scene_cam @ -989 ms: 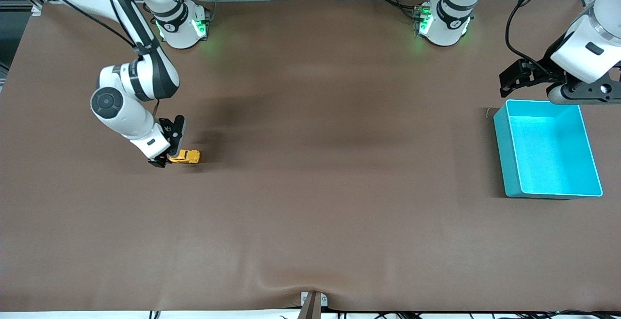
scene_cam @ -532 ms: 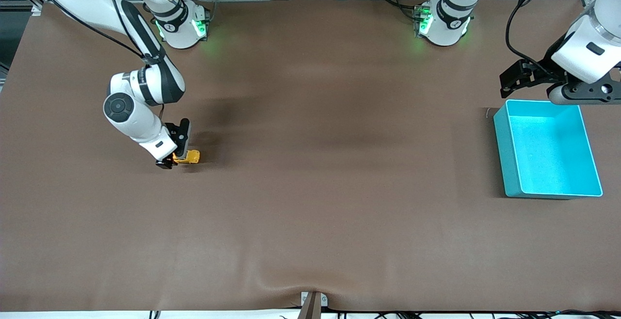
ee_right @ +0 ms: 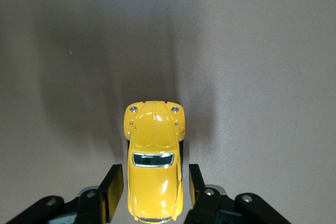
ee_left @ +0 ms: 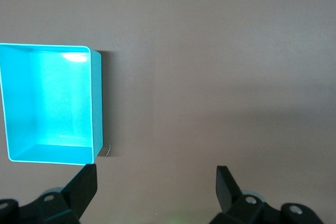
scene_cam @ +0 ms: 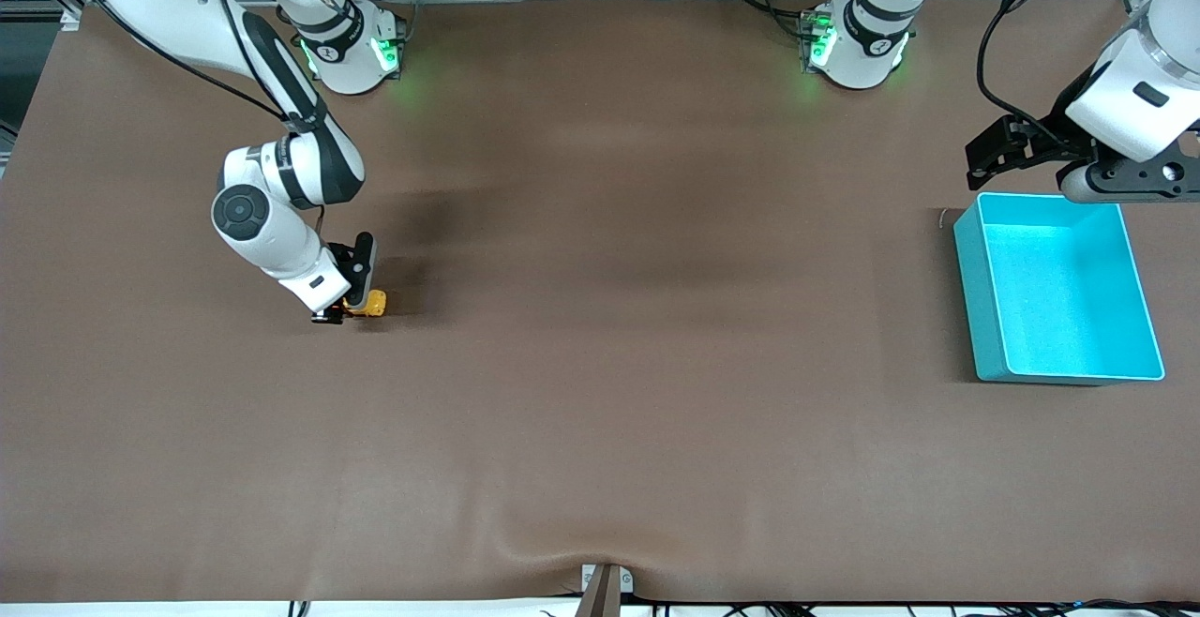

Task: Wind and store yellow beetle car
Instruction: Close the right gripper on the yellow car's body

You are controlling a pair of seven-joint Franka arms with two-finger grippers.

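Note:
The yellow beetle car (scene_cam: 372, 303) stands on the brown table toward the right arm's end. In the right wrist view the car (ee_right: 153, 156) lies lengthwise between the fingers. My right gripper (scene_cam: 343, 306) is low at the table and closing, its two fingers (ee_right: 112, 187) straddling the car's rear half with a small gap on each side. The turquoise bin (scene_cam: 978, 298) stands empty at the left arm's end. My left gripper (scene_cam: 982, 159) waits open and empty in the air beside the bin's rim (ee_left: 95, 103), over bare table.
The brown mat (scene_cam: 637, 364) covers the whole table, with a slight wrinkle at the edge nearest the front camera. A small wire bit (ee_left: 108, 151) lies by the bin's corner. The arm bases stand along the table's edge farthest from the front camera.
My right gripper has come down toward the table and its fingers are now closing around the car. The car and the left arm have not moved.

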